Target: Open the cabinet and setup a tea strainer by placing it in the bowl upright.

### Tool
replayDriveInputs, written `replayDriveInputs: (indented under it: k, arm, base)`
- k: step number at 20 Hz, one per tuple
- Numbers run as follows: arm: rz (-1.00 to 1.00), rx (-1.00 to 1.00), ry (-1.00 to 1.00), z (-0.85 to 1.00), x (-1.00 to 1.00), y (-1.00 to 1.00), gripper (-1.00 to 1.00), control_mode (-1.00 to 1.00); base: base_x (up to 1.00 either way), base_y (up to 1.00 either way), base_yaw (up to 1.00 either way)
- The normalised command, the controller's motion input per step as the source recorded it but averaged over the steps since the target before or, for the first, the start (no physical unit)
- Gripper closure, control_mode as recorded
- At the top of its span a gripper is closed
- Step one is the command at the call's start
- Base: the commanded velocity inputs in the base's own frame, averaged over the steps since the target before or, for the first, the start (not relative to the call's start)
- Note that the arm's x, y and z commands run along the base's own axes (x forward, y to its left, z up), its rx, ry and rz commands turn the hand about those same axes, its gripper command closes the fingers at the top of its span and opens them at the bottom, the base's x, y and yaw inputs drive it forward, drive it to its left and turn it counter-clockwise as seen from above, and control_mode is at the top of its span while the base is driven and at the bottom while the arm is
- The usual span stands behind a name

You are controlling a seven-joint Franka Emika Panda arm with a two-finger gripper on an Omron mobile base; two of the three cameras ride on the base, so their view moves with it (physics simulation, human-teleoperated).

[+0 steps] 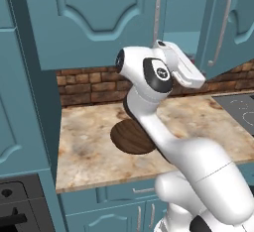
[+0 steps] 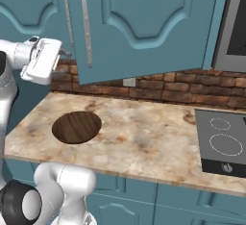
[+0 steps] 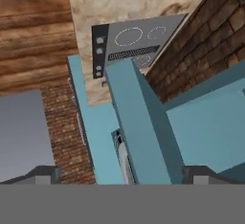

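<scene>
cabinet (image 2: pixel 144 22): right door swung partly out just beyond the gripper (image 2: pixel 64 63); left door looks shut.
bowl (image 2: pixel 77 127): on the counter, below the gripper.
gripper: jaws spread wide, holding nothing, level with the door's lower edge.
tea strainer: can't tell where, presumably inside.
step: opening the cabinet.
next: likely swing the door wider.

Marbled beige countertop (image 2: pixel 144 137) below me, red-brown brick backsplash (image 2: pixel 182 87) behind it. Black cooktop (image 2: pixel 222 144) set in counter, white ring marks. Black oven (image 1: pixel 20 206) low in left base view.
</scene>
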Motion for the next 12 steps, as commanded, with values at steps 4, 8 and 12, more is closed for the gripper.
replayDriveInputs:
  k: [4,8,12]
  arm:
    - [0.23,-0.04,0.0,0.0,0.35,-0.03,-1.0,-1.0]
    - [0.19,-0.04,-0.01,0.0,0.25,0.04,-1.0,-1.0]
    - [0.07,-0.06,0.0,0.0,0.12,0.0,-1.0,-1.0]
  base:
    - [0.0,0.0,0.0]
    - [0.0,0.0,0.0]
    - [0.0,0.0,0.0]
